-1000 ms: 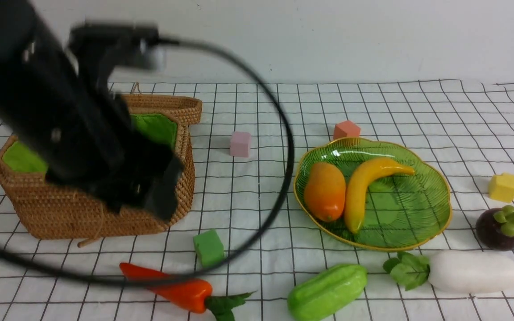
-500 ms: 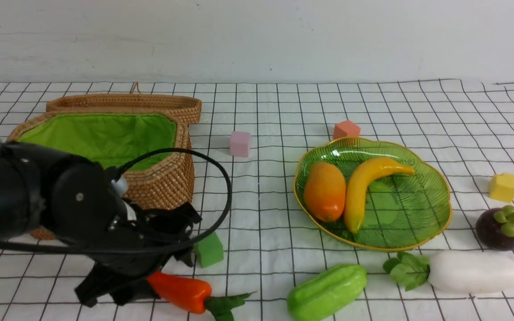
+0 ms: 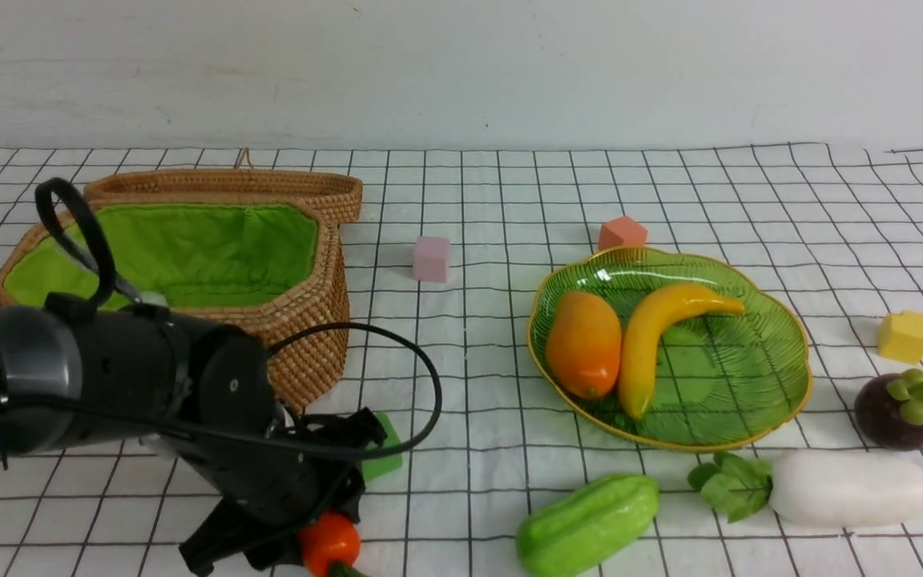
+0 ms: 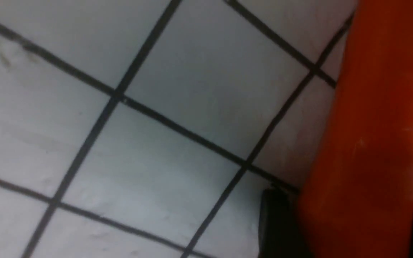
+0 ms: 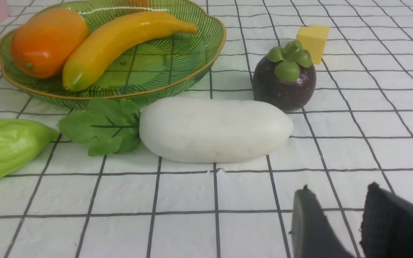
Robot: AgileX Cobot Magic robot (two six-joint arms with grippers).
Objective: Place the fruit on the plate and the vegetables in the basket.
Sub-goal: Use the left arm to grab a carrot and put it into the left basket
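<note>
My left gripper (image 3: 301, 538) is low at the front left, its jaws shut on the orange-red carrot (image 3: 329, 542). In the left wrist view the carrot (image 4: 371, 125) fills the gap between both dark fingers (image 4: 278, 225). The wicker basket (image 3: 301, 336) stands open behind the left arm. A mango (image 3: 583, 343) and a banana (image 3: 654, 336) lie on the green plate (image 3: 734, 369). Right of the plate sits the mangosteen (image 3: 898, 410). The white radish (image 3: 850, 487) and the green gourd (image 3: 587, 525) lie in front of it. My right gripper (image 5: 339, 187) hovers open and empty just short of the radish (image 5: 215, 129).
Small cubes lie scattered on the checked cloth: pink (image 3: 431, 258), salmon (image 3: 622, 233), yellow (image 3: 904, 336), and a green one (image 3: 385, 453) partly hidden behind my left gripper. A black cable (image 3: 421, 377) loops off the left arm.
My left arm swung down from over the basket to the carrot. Its jaws narrowed around the carrot, which has shifted so only its thick end shows.
</note>
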